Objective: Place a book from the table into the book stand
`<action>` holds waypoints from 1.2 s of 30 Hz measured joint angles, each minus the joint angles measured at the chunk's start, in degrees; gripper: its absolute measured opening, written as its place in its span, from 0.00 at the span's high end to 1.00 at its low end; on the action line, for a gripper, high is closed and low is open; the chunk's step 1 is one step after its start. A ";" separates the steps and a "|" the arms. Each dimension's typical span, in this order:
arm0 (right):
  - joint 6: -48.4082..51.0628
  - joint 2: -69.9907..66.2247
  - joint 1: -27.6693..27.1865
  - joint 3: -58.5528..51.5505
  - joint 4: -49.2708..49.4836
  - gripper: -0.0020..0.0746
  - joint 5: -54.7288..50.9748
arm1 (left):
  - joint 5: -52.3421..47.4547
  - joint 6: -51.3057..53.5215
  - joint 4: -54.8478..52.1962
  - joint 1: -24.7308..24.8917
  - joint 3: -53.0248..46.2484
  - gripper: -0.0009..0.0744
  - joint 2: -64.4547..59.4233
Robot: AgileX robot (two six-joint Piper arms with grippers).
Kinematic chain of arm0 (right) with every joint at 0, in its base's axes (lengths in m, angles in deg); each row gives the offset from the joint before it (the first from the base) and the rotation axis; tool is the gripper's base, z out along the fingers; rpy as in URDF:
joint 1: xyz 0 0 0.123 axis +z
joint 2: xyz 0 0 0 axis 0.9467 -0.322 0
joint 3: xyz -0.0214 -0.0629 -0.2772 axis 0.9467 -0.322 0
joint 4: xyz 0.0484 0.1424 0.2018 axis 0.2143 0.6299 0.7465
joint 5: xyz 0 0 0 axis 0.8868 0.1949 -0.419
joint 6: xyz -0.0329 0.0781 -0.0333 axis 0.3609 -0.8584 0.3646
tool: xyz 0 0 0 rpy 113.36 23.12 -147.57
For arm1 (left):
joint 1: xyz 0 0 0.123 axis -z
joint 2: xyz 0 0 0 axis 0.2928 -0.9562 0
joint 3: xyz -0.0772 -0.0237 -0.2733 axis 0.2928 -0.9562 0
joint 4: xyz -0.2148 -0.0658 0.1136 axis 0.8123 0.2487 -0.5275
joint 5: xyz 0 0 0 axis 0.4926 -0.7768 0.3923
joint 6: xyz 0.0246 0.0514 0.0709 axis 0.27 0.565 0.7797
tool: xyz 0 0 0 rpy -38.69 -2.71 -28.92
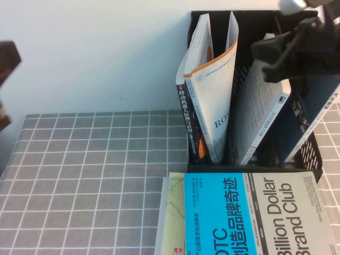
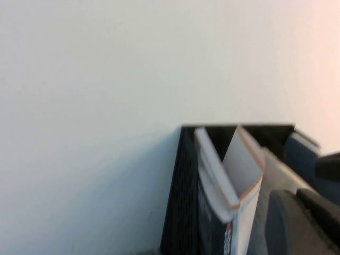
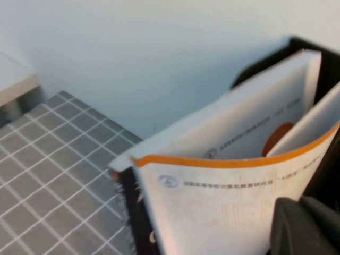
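The black book stand (image 1: 314,159) is at the back right against the wall. Its left slot holds a white book with an orange stripe (image 1: 212,106), its covers splayed. A white book (image 1: 263,117) leans in the middle slot and a blue book (image 1: 300,119) in the right one. My right gripper (image 1: 271,58) hovers at the white book's top edge; its wrist view (image 3: 305,228) faces the orange-striped book (image 3: 223,212). My left gripper (image 2: 300,223) is raised on the left, shut and empty, facing the stand (image 2: 180,202).
Two books lie flat at the table's front: a cyan and white "Billion Dollar Brand Club" (image 1: 289,218) and a yellowish one (image 1: 171,218) beneath. The grey checked cloth (image 1: 85,175) covers the table. A dark blurred shape (image 1: 8,61) sits at the left edge.
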 joint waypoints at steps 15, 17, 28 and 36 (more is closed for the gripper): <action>-28.22 24.87 -0.50 -8.14 -37.81 0.98 -41.31 | 7.10 1.52 0.00 0.00 -9.40 0.99 6.08; -32.64 29.82 -0.50 -12.73 -43.16 0.98 -42.07 | 6.69 1.52 0.00 0.00 -9.40 0.99 5.96; -44.66 70.51 -0.50 -42.91 -58.42 0.98 -15.26 | 7.51 1.52 -0.92 0.00 -9.40 0.99 -0.45; -52.12 87.01 -0.50 -55.11 -58.42 0.98 -7.24 | 15.56 1.52 -1.18 0.00 -9.40 0.99 -2.73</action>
